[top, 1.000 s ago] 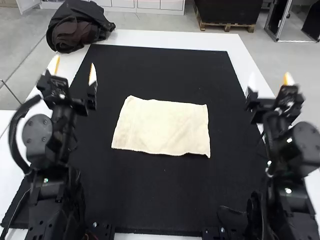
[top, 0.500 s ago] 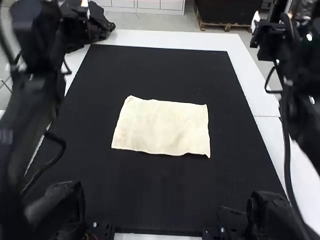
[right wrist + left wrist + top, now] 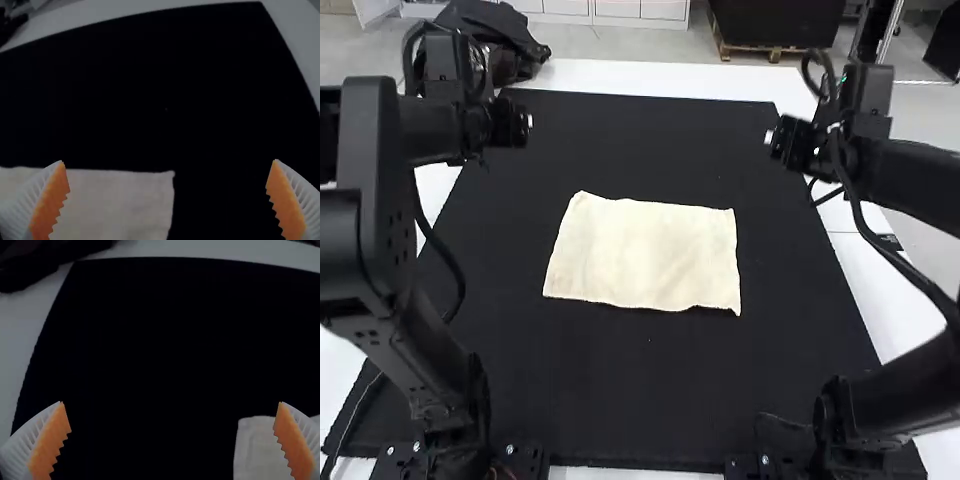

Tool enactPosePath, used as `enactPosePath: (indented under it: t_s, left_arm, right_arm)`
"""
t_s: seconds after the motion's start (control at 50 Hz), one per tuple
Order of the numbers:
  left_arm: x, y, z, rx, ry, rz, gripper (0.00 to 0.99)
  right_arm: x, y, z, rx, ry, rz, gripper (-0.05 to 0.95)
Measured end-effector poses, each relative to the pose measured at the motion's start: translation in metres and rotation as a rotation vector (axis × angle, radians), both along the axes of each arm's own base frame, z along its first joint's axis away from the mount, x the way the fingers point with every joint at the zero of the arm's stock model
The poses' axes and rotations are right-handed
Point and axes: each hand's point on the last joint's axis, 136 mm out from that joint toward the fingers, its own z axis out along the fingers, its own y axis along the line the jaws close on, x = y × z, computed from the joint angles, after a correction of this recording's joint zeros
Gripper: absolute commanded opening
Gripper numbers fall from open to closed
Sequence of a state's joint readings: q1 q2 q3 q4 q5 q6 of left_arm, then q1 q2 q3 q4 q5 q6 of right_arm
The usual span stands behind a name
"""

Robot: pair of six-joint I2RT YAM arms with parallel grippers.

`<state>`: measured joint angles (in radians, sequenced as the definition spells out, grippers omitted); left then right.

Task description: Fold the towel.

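The cream towel (image 3: 642,252) lies flat as a rough rectangle in the middle of the black mat; whether it has layers I cannot tell. In the high view my left gripper (image 3: 516,124) is above the mat's left side, beyond and left of the towel. My right gripper (image 3: 778,138) hangs over the right side, beyond and right of it. The left wrist view has my left gripper (image 3: 171,440) open, a corner of the towel (image 3: 257,450) near one finger. In the right wrist view my right gripper (image 3: 167,200) is open, with a towel corner (image 3: 120,205) between and below its fingers.
A black mat (image 3: 640,140) covers most of the white table (image 3: 670,78). Dark bunched cloth or a bag (image 3: 515,45) rests at the table's far left corner. The two arms rise along the left and right sides.
Both arms have come down from the table's sides and inward, their grippers now pointing over the mat. The towel has not moved.
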<state>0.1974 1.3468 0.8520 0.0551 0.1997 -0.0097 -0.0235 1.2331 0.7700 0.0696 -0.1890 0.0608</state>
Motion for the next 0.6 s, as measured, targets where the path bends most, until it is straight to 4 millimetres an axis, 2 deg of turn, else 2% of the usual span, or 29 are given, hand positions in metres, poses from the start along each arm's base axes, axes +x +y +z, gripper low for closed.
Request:
enactPosePath:
  t_s: [0.18,0.32,0.44,0.6]
  left_arm:
    - [-0.003,-0.040,-0.032,0.037,0.106,-0.143,0.959]
    - [-0.001,-0.071,-0.048,0.049,0.139,-0.231,0.959]
    - [0.003,-0.082,-0.066,0.047,0.172,-0.259,0.957]
    - [0.011,-0.082,-0.089,0.043,0.203,-0.260,0.957]
  right_arm:
    - [0.003,0.012,-0.026,0.026,0.073,0.028,0.91]
    - [0.004,0.024,-0.044,0.026,0.123,0.058,0.91]
    - [0.005,0.032,-0.061,0.021,0.164,0.078,0.91]
    - [0.008,0.037,-0.083,0.013,0.211,0.095,0.91]
